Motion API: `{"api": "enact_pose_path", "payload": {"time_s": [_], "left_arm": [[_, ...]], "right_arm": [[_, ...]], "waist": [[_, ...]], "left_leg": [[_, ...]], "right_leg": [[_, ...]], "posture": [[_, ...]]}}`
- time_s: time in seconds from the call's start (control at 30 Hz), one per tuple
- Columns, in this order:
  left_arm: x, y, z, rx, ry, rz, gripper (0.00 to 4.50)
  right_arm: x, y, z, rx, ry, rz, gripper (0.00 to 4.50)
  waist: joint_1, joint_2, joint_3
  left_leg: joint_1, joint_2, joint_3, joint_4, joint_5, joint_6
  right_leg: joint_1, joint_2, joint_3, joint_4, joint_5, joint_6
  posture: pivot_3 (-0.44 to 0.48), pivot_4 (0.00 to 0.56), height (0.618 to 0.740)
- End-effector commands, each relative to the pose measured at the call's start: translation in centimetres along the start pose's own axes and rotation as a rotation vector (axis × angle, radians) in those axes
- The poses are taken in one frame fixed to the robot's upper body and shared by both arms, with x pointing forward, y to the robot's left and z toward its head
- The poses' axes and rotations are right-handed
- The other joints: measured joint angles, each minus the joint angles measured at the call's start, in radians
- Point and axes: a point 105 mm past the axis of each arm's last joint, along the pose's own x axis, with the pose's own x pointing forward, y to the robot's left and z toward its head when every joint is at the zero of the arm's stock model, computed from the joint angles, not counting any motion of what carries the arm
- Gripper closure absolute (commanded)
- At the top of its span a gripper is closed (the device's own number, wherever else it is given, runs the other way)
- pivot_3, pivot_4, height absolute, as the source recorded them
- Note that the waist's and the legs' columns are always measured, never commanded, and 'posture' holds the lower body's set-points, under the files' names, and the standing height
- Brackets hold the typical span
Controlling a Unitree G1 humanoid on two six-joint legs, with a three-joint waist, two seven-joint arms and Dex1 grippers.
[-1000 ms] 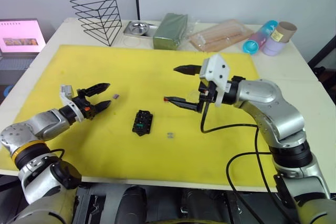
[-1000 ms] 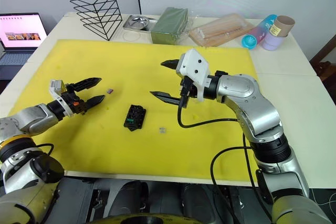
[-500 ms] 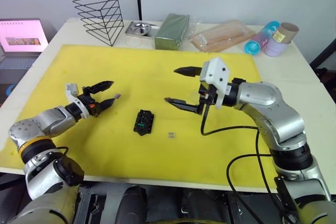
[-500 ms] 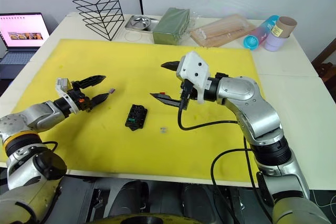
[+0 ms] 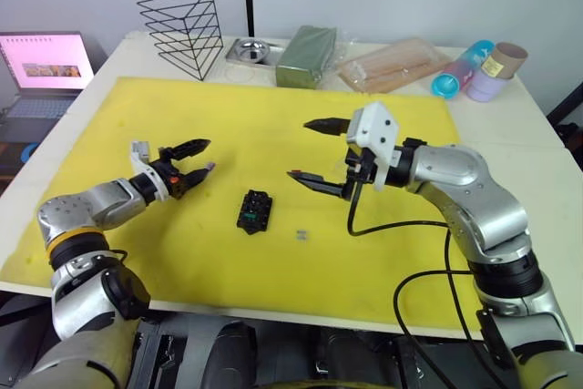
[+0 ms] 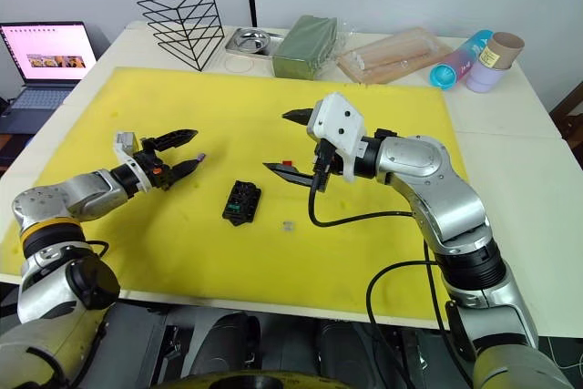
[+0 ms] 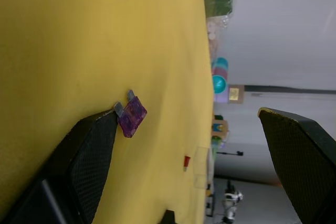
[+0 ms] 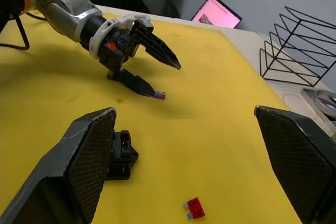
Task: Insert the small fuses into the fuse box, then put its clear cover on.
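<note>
The black fuse box lies mid-mat with a green fuse in one slot. A purple fuse lies to its left. My left gripper is open around it, its lower fingertip touching the fuse. A pale grey fuse rests just right of the box. A red fuse lies on the mat under my right gripper, which hovers open and empty. The clear cover shows faintly beside the red fuse.
The yellow mat covers most of the table. Along the back stand a wire rack, a steel dish, a dark green block, a packet of sticks and cups. A laptop sits far left.
My left gripper has reached further right, bringing its lower fingertip up to the purple fuse. The right gripper has stayed in place, still open. The camera view has shifted slightly.
</note>
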Motion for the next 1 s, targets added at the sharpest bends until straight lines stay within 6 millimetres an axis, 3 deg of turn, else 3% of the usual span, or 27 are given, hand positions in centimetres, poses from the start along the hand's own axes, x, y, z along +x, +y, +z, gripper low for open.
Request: {"api": "enact_pose_path", "payload": {"time_s": [0.03, 0.33, 0.4, 0.53, 0.63, 0.73, 0.83, 0.93, 1.0], "left_arm": [[0.4, 4.3, -2.0, -0.038, 0.044, 0.175, 0.62], [-0.6, 7.1, -2.2, -0.038, 0.022, 0.291, 3.98], [-0.8, 7.4, -2.4, -0.039, 0.023, 0.298, 4.44], [-1.1, 7.8, -2.4, -0.039, 0.016, 0.309, 4.44], [-1.4, 6.5, -2.0, -0.033, 0.006, 0.231, 4.44], [-1.8, 3.5, -1.5, 0.034, 0.040, 0.106, 4.44], [-2.3, 1.8, -1.3, 0.068, 0.063, 0.040, 4.44], [-4.3, -3.4, 0.0, 0.227, 0.138, -0.083, 4.44], [-5.1, -4.9, 0.1, 0.317, 0.197, -0.074, 4.44]], "right_arm": [[0.1, 0.1, 1.6, -0.048, -0.046, 0.000, 0.00], [0.3, 0.3, 1.5, -0.047, -0.046, 0.006, 0.00], [0.3, 0.4, 1.4, -0.046, -0.046, 0.008, 0.00], [0.4, 0.4, 1.3, -0.045, -0.046, 0.009, 0.00], [0.4, 0.5, 1.3, -0.040, -0.048, 0.012, 0.00], [0.4, 0.6, 1.4, -0.039, -0.052, 0.023, 0.00], [0.4, 0.6, 1.5, -0.042, -0.053, 0.029, 0.00], [0.2, 0.1, 1.9, -0.059, -0.063, 0.051, 0.00], [0.1, 0.0, 2.1, -0.071, -0.068, 0.074, 0.00]], "waist": [[-0.002, 0.002, -0.002], [-0.026, 0.012, -0.009], [-0.028, 0.015, -0.011], [-0.032, 0.016, -0.012], [-0.034, 0.016, -0.012], [-0.039, 0.015, -0.011], [-0.046, 0.013, -0.010], [-0.057, 0.000, -0.002], [-0.059, -0.005, 0.000]], "left_leg": [[0.000, 0.000, 0.000, 0.000, 0.000, 0.000], [0.002, 0.000, -0.001, 0.000, 0.000, 0.000], [0.006, 0.000, -0.001, -0.002, 0.000, 0.000], [0.019, 0.000, -0.002, -0.007, 0.000, 0.000], [0.019, 0.000, -0.002, -0.007, 0.000, 0.000], [0.018, 0.001, -0.002, -0.007, 0.000, 0.000], [0.016, 0.002, -0.002, -0.007, 0.000, 0.000], [0.014, 0.002, -0.002, -0.007, 0.000, 0.000], [0.011, 0.003, -0.002, -0.007, 0.000, 0.000]], "right_leg": [[0.000, 0.000, 0.000, 0.000, 0.000, 0.000], [0.002, 0.001, 0.001, 0.000, 0.000, 0.000], [0.005, 0.002, 0.001, 0.000, 0.000, 0.000], [0.017, 0.003, 0.002, -0.003, -0.001, 0.001], [0.017, 0.003, 0.002, -0.004, -0.001, 0.001], [0.016, 0.004, 0.002, -0.005, -0.001, 0.001], [0.015, 0.004, 0.002, -0.007, -0.001, 0.001], [0.014, 0.004, 0.001, -0.009, -0.001, 0.001], [0.011, 0.005, 0.001, -0.008, -0.001, 0.001]], "posture": [[0.000, 0.150, 0.740], [0.000, 0.150, 0.740], [0.000, 0.150, 0.740], [0.000, 0.150, 0.740], [0.000, 0.150, 0.740], [0.000, 0.150, 0.740], [0.000, 0.150, 0.740], [0.000, 0.150, 0.740], [0.000, 0.150, 0.740]]}}
